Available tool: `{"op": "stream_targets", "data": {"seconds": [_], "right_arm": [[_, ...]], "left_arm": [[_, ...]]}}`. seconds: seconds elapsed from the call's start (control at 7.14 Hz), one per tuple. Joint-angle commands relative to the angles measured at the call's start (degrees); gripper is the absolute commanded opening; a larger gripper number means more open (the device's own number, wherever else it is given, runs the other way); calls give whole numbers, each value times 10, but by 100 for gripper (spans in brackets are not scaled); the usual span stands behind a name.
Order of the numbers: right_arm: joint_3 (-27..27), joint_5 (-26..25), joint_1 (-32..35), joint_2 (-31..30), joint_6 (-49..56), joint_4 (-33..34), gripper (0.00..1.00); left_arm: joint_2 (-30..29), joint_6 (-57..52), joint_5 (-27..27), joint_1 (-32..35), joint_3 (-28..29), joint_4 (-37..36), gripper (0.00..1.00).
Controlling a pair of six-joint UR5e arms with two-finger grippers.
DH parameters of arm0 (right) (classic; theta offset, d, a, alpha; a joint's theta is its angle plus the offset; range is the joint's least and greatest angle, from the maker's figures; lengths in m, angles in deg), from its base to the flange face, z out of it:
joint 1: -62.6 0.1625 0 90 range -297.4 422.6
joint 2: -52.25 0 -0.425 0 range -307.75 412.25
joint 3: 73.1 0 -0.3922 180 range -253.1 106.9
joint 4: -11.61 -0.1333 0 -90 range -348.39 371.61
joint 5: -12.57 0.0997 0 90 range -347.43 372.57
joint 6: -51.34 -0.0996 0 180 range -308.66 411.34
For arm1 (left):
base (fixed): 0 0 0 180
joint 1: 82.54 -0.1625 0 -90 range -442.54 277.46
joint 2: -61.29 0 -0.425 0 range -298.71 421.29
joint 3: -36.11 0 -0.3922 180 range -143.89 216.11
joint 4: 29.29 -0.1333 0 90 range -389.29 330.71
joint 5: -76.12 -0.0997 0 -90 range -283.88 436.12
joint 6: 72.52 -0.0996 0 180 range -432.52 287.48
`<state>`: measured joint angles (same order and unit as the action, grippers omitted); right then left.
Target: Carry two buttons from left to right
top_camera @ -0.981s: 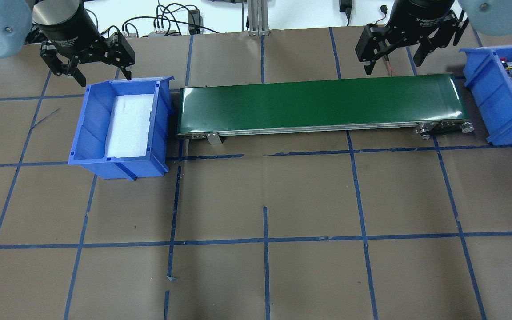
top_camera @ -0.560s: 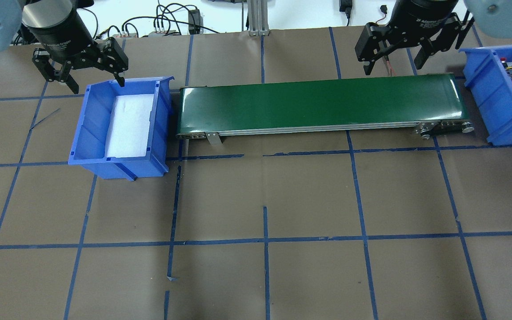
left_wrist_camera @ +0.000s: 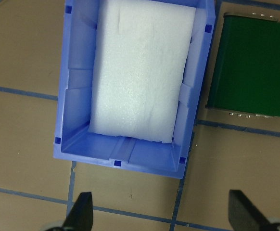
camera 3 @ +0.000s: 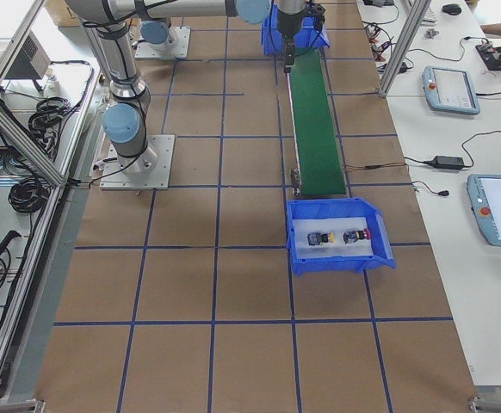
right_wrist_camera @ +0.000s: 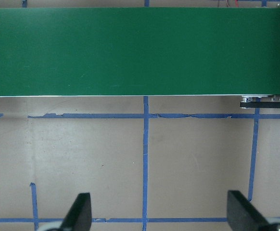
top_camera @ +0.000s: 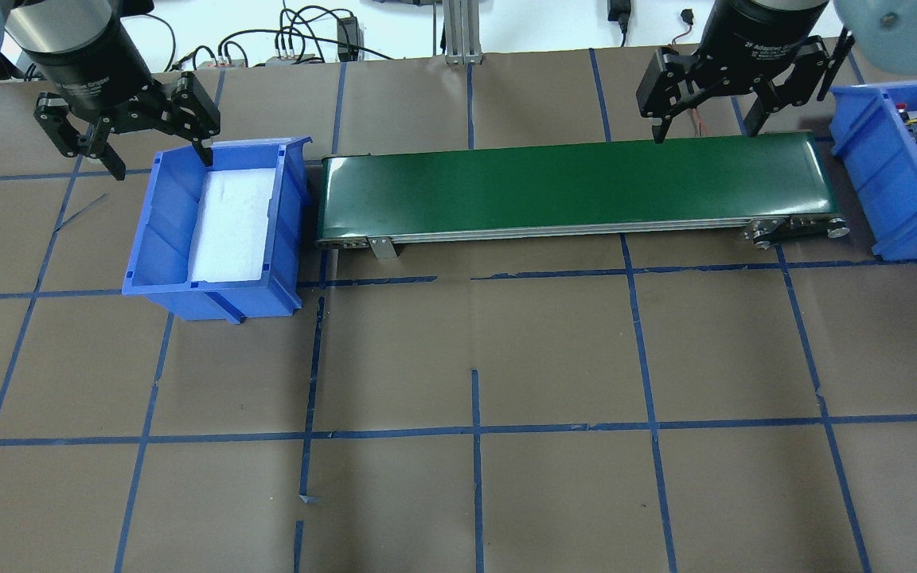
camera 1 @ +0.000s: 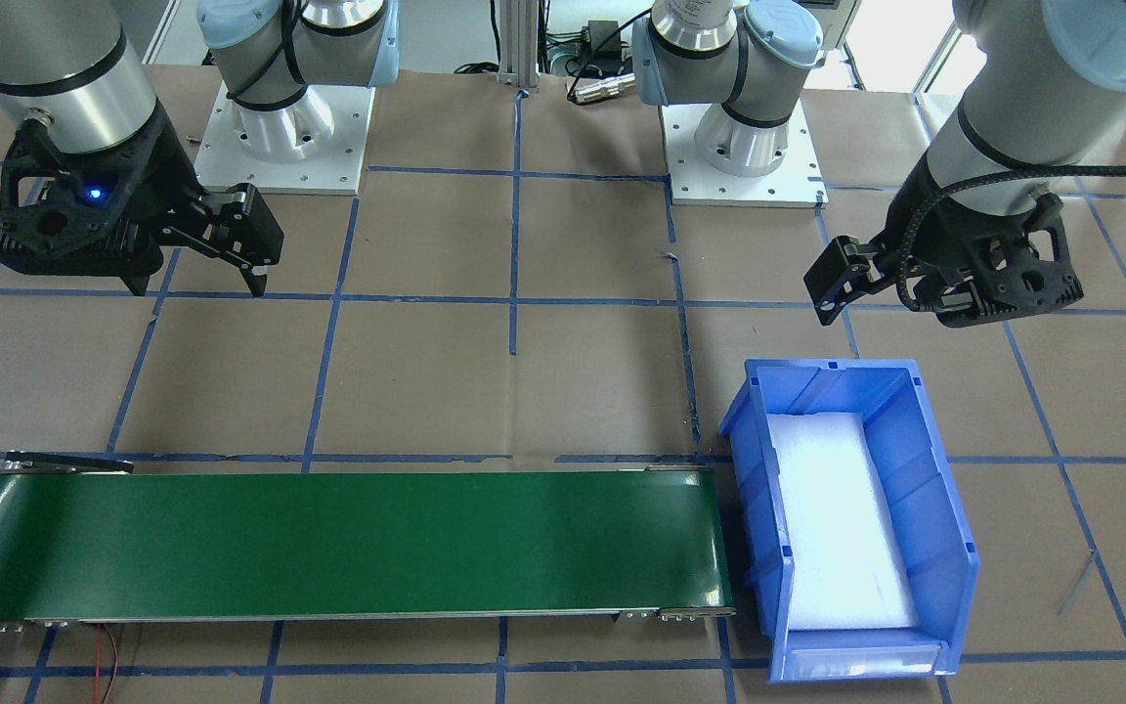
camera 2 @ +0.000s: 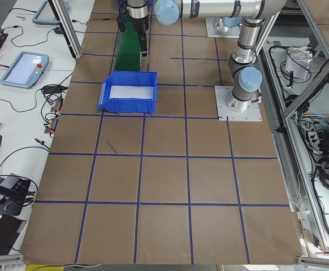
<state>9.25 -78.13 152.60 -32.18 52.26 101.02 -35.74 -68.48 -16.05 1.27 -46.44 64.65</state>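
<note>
Both sets of fingers spread wide, nothing held; buttons sit in the right-hand bin.

Left fingers gape wide with only brown desk showing between them. They hang over the robot-side rim of the left blue bin, which holds a white foam pad. Right fingers are equally wide apart and grip nothing. They hang above the desk at the robot-side edge of the green conveyor belt, toward its right end. The belt runs between the two bins. The right blue bin sits just past the belt's right end. In it, on white foam, the yellow-capped button and the red-capped button lie side by side, slightly apart. Both are well clear of the right fingers.
</note>
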Motion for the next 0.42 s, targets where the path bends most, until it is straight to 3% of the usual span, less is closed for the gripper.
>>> {"op": "stream_targets", "data": {"seconds": [0.0,0.28], "right_arm": [[0,1,0,1,0,0,100],[1,1,0,1,1,0,100]], "left_arm": [[-2,-3,54,-1,-7,-4,100],[-9,24,57,-1,-1,-5,100]]}}
